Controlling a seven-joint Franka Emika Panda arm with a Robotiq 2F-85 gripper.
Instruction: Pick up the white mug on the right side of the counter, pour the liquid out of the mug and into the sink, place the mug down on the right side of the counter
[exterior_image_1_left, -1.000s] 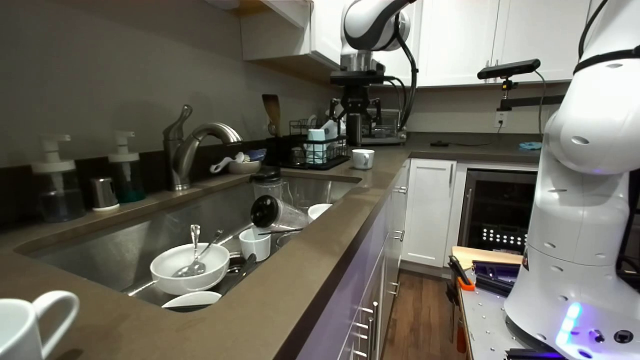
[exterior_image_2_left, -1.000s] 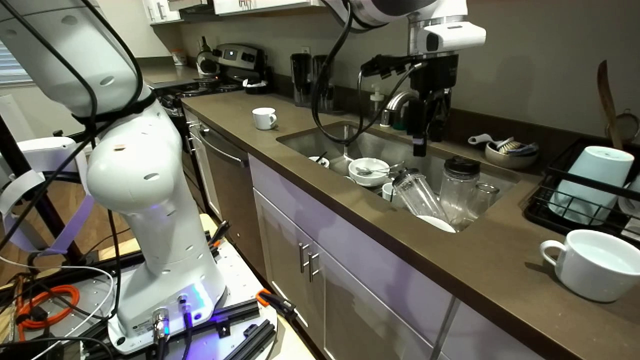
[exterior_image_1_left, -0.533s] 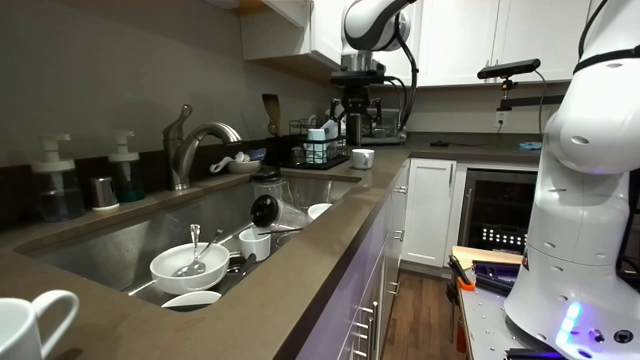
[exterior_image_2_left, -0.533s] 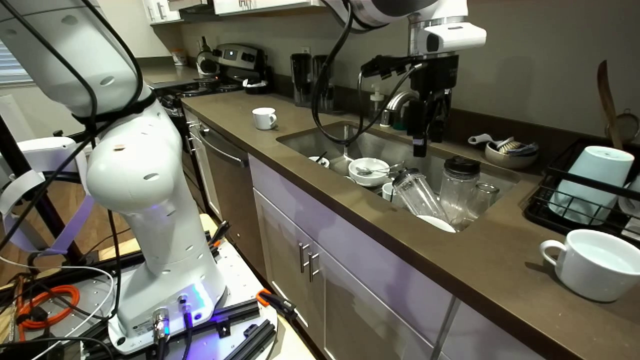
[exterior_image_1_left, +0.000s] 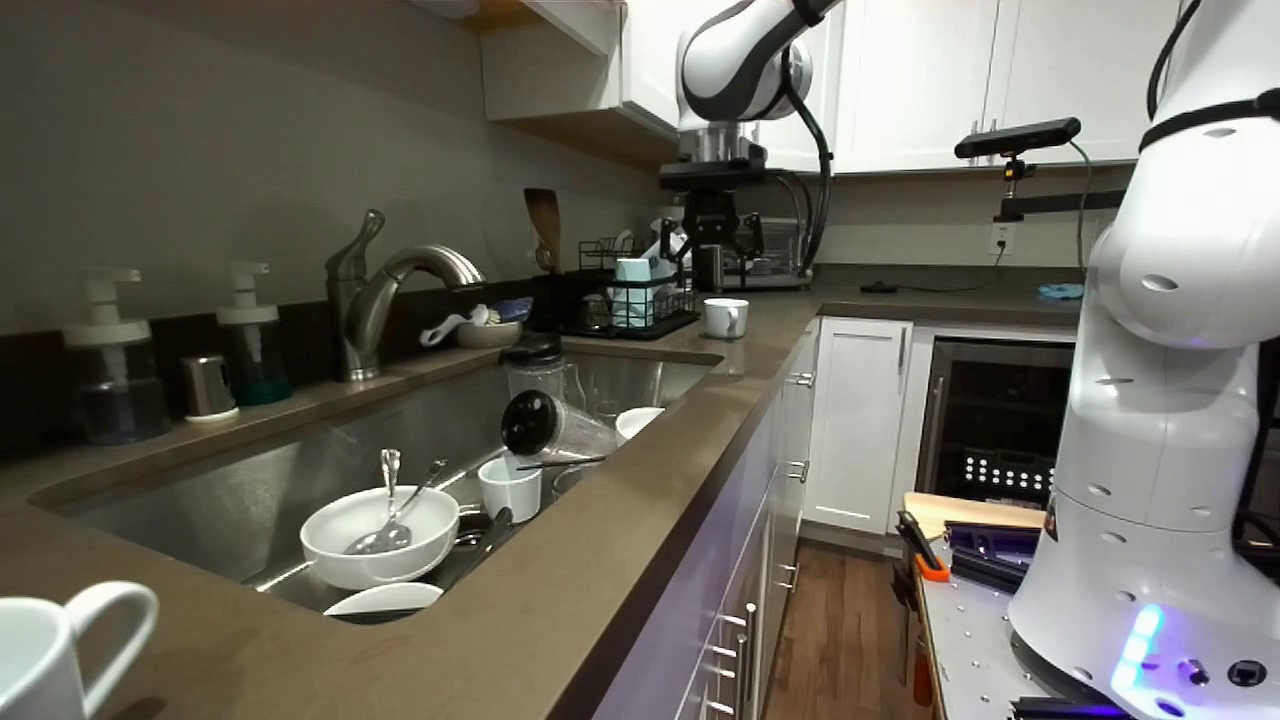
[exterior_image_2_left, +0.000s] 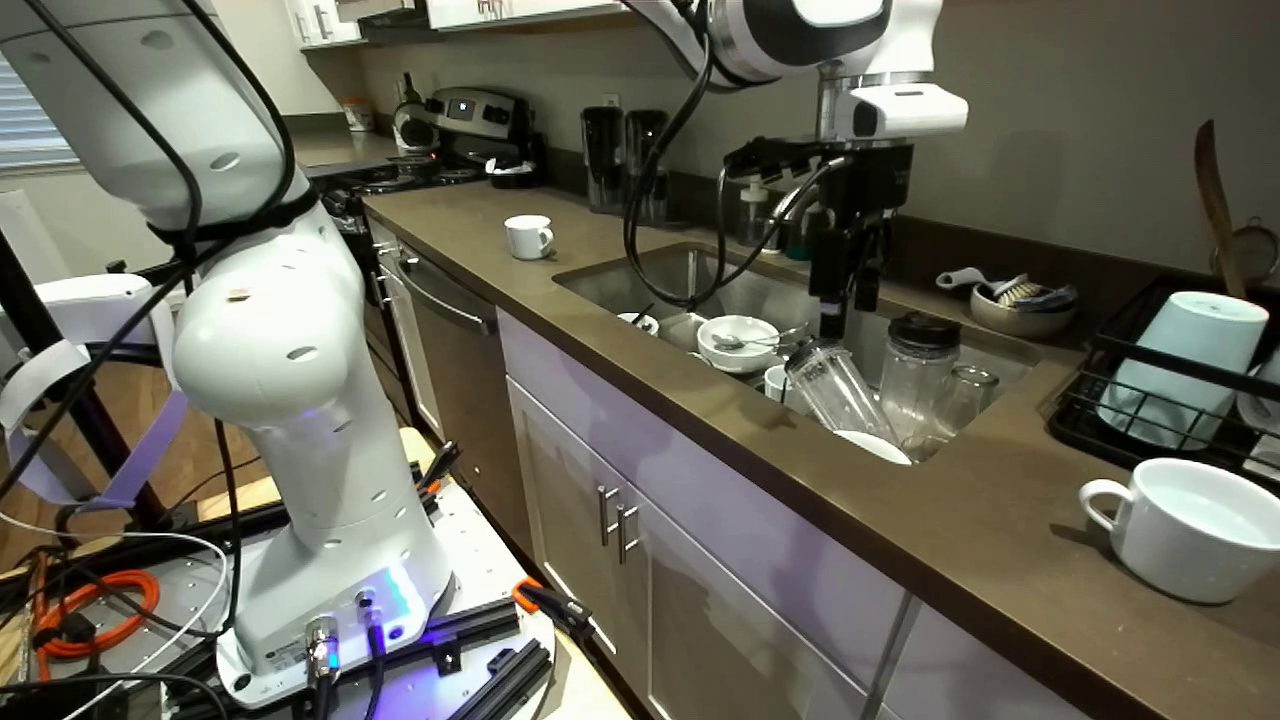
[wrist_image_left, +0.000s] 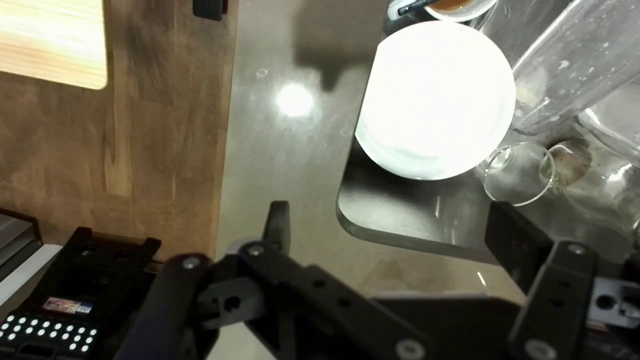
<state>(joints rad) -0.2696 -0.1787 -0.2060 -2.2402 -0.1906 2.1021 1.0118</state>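
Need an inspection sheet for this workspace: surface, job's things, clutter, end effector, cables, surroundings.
Surface: counter, grey-brown, faint marks beside the sink in the wrist view.
Job's things: white mug upright on the counter near the dish rack, contents unclear; sink cluttered.
Clutter: white bowl and leaning clear jar in the sink; second mug upright on the counter toward the stove.
End effector: open, empty, raised above the counter, apart from the white mug.
Cables: black cable hangs beside the end effector; orange coil near the robot base.
Surroundings: faucet and soap dispensers behind the sink; upper cabinets in an exterior view.
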